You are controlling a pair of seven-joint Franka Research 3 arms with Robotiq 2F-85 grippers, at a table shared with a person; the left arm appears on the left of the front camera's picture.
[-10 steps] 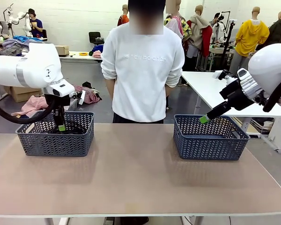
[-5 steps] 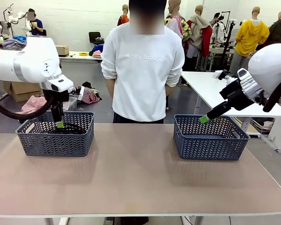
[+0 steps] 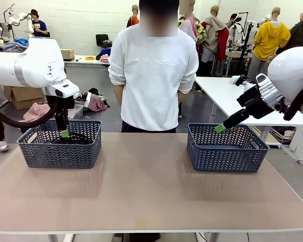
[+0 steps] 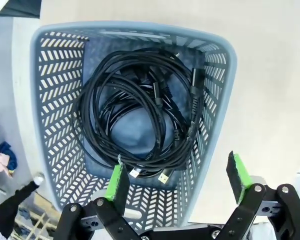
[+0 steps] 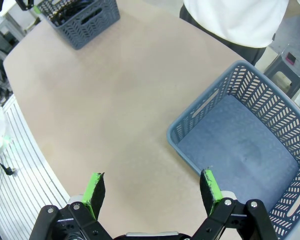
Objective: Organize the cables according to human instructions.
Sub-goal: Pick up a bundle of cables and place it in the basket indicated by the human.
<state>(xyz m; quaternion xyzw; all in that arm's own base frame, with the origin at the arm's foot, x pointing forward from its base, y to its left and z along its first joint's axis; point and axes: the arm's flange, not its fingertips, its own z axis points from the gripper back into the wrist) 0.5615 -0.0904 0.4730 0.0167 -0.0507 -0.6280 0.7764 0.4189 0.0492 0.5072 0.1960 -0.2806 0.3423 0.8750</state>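
Coiled black cables (image 4: 140, 115) lie heaped on the floor of the left grey basket (image 3: 59, 143); the same cables (image 3: 76, 137) peek over its rim in the front view. My left gripper (image 4: 178, 179) hangs open just above that basket, its green pads spread wide, holding nothing; it is also the left gripper (image 3: 64, 133) over the basket's near rim. My right gripper (image 5: 152, 187) is open and bare, raised near the corner of the right basket (image 5: 240, 145), whose floor holds nothing. From the front, the right gripper (image 3: 220, 128) hovers over that basket's (image 3: 226, 149) far left rim.
A person in a white sweatshirt (image 3: 154, 75) stands at the far edge between the two baskets, arms behind the back. The tan tabletop (image 3: 146, 186) stretches bare between and in front of the baskets.
My left arm has risen slightly and drawn back over the left basket; the gripper sits a little higher. The right arm has not moved.
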